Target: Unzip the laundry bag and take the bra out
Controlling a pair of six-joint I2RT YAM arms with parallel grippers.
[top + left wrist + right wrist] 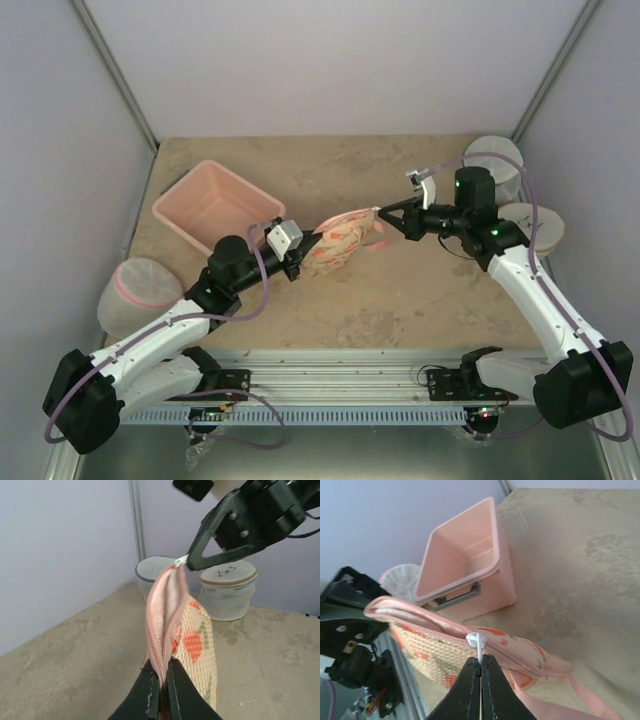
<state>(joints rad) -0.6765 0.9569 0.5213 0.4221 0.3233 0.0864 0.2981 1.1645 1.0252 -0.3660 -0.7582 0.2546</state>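
Note:
The laundry bag [338,243], cream with orange-red print and pink edging, is held up between both grippers at the table's middle. My left gripper [303,258] is shut on its pink zip edge [161,667] at the bag's near-left end. My right gripper [382,216] is shut on the white zipper pull [477,642], also seen in the left wrist view [181,560] at the bag's top. A pink loop [377,243] hangs from the right end. The zip is parted along the top edge [167,600]. The bra is hidden.
A pink plastic tub [217,205] stands at the back left, close behind the left gripper. White mesh drum containers sit at the back right [495,160], beside the right arm [545,228], and at the left edge [142,290].

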